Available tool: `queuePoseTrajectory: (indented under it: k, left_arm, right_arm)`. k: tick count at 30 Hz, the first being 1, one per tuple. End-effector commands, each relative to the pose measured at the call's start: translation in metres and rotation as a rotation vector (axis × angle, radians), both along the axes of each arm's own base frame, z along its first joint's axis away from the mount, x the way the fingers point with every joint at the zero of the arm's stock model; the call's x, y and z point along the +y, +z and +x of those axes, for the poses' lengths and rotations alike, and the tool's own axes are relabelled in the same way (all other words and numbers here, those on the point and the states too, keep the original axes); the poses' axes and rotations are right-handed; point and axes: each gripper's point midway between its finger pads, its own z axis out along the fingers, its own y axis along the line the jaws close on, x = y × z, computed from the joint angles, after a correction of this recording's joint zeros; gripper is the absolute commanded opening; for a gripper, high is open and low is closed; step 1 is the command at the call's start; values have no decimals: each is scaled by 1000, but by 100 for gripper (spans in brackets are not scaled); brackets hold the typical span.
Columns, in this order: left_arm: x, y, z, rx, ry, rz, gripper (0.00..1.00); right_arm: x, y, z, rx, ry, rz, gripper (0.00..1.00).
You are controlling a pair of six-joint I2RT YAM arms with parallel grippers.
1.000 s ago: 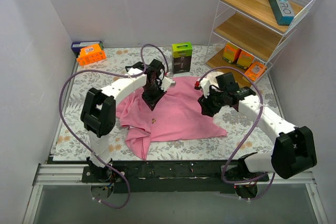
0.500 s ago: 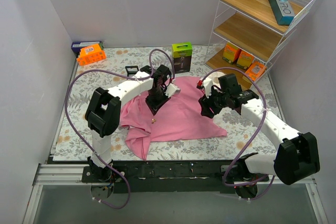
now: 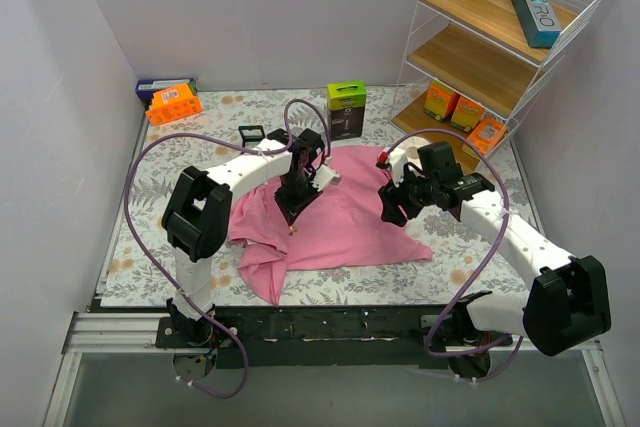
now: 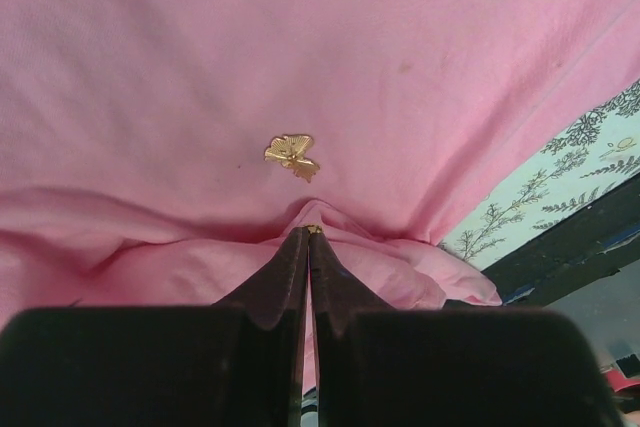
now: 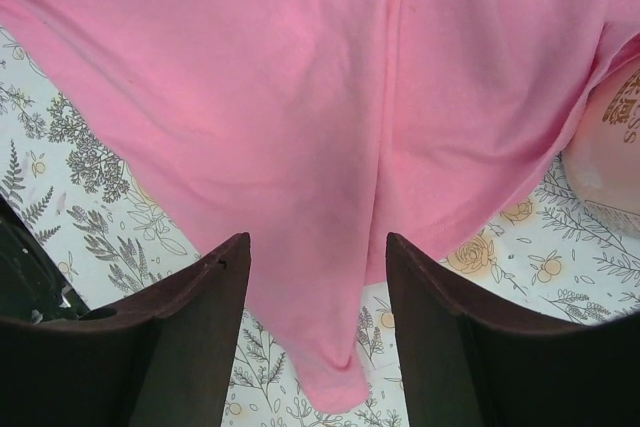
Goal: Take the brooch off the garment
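The pink garment [image 3: 345, 222] lies rumpled on the floral table cover. A small gold butterfly brooch [image 4: 291, 154] is pinned on it; in the top view the brooch [image 3: 291, 231] is a tiny speck near the front. My left gripper [image 4: 308, 231] is shut, its tips a little above the garment [image 4: 300, 47] just short of the brooch. A tiny gold speck shows at the very tips. In the top view the left gripper [image 3: 291, 214] is just behind the brooch. My right gripper [image 5: 318, 247] is open and empty over the garment's [image 5: 300, 97] right edge, as the top view [image 3: 388, 211] also shows.
A green box [image 3: 346, 97] over a black one stands behind the garment. An orange box [image 3: 173, 104] sits at the back left. A wire shelf [image 3: 470, 57] with boxes stands at the back right. A small black object [image 3: 250, 132] lies near the left arm.
My left gripper has moved forward and slightly right over the garment, closer to the brooch. My right gripper has barely shifted.
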Motion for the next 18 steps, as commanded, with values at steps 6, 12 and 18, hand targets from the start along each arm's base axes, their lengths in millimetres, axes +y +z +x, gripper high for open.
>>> queuePoseTrajectory:
  k: [6,12,18]
  left_arm:
    - [-1,8,-2,-19,-8,-12,0]
    - [0,7,-1,-22,-9,-5,0]
    - [-3,0,0,-27,-18,12,0]
  right_arm:
    - [2,11,5,-33,-13,39,65]
    - [1,10,4,-35,-17,38,65]
    - [0,10,5,-39,-26,44,65]
